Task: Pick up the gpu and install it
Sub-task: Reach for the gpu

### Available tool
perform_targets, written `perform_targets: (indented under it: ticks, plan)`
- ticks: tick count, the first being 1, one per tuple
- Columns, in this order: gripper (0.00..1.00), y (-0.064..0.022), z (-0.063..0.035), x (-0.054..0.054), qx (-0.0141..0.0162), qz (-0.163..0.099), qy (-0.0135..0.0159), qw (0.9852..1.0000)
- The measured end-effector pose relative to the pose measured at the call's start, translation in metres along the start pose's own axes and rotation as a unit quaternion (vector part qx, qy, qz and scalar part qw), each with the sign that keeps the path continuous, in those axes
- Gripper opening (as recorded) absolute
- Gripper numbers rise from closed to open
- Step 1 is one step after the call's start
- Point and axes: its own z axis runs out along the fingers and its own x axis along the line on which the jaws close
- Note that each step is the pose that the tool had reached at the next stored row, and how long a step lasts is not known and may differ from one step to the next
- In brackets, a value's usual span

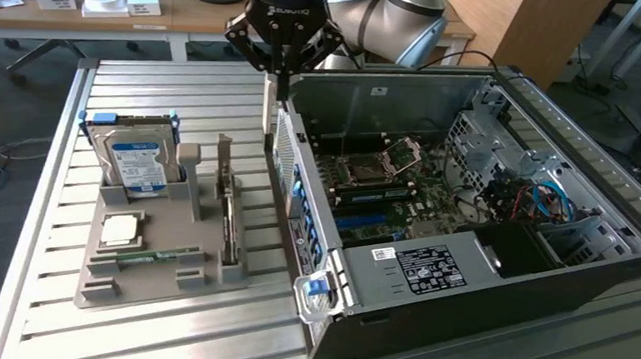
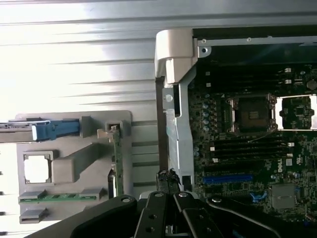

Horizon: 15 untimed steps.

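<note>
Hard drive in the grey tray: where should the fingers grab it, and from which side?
Probably its top edge, from straight above, pinching label face and back. The hard drive stands on end with its lower part sunk in the tray slot, leaving the top free.

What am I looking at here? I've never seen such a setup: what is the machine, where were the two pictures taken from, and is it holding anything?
The machine is a robot arm ending in a gripper, its mechanical hand. One picture comes from a camera standing off the arm; the other from a camera on its wrist, looking down past the gripper. On the slatted metal table stand an open computer case and a gray tray of parts: a hard drive, a processor chip, a green memory stick, and the gpu, a thin card standing on edge. The gripper is shut and hangs above the case's wall nearest the tray. The gpu sits in its tray slot, not yet picked up.
</note>
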Motion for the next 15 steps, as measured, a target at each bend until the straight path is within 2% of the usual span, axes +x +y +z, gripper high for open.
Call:
perform_targets:
  ticks: [15]
  plan:
    - [0.11, 0.0022, -0.0006, 0.04, 0.0, 0.0, -0.0001, 1.0]
